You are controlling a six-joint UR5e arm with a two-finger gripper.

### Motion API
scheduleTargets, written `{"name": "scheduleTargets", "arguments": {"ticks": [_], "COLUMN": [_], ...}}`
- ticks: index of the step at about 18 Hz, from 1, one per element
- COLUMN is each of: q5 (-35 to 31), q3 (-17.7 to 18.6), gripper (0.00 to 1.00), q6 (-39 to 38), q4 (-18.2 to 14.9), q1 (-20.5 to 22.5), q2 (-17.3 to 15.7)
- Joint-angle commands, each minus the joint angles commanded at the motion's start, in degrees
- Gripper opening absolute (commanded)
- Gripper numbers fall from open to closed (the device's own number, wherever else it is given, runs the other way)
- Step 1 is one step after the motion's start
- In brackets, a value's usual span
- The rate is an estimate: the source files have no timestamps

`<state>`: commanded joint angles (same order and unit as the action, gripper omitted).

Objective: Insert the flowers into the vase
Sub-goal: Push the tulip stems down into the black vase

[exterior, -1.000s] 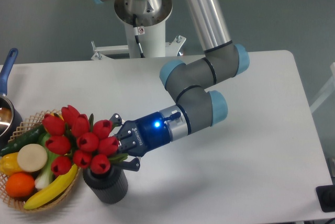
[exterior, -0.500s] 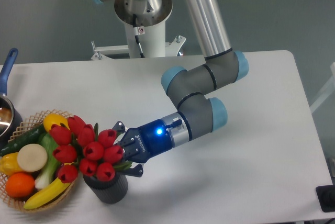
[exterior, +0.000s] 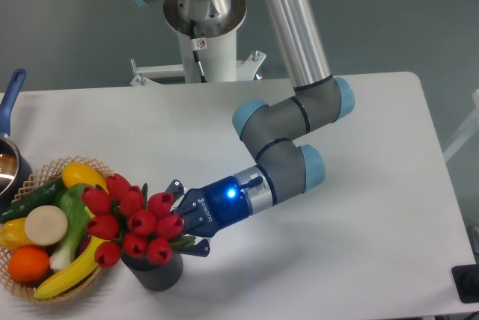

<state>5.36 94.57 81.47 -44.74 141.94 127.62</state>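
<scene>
The flowers (exterior: pixel 133 220), a bunch of red tulip heads with green leaves, lean left and down right over the vase (exterior: pixel 155 272). That vase is a short dark grey cylinder near the table's front edge, and its mouth is hidden under the tulip heads. The stems are hidden too, so I cannot tell how far they reach into the vase. My gripper (exterior: pixel 187 215) comes in from the right, level with the bunch's base, and is shut on the flowers. Its dark fingers (exterior: pixel 177 185) show above and below the green leaves.
A wicker basket (exterior: pixel 43 167) of fruit and vegetables stands just left of the vase, partly hidden by the tulip heads. A pot with a blue handle (exterior: pixel 10 92) sits at the far left edge. The robot's base (exterior: pixel 203 32) is at the back. A dark object (exterior: pixel 467 283) lies at the bottom right.
The gripper has carried the flowers down and to the right, away from the basket. The tulip heads now sit lower, right on top of the vase.
</scene>
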Motion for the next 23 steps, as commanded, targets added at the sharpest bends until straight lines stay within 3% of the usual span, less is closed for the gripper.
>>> {"name": "scheduleTargets", "arguments": {"ticks": [12,17,23], "q5": [-2.46,-2.37,-2.37], "q3": [1.94,1.85,1.94], "gripper": [0.22,0.36,0.37], "q6": [0.18,0.61,0.62], "q4": [0.0,0.09,0.18], "q1": [0.0,0.0,0.0], "q2": [-0.53,-0.62,-0.62]}}
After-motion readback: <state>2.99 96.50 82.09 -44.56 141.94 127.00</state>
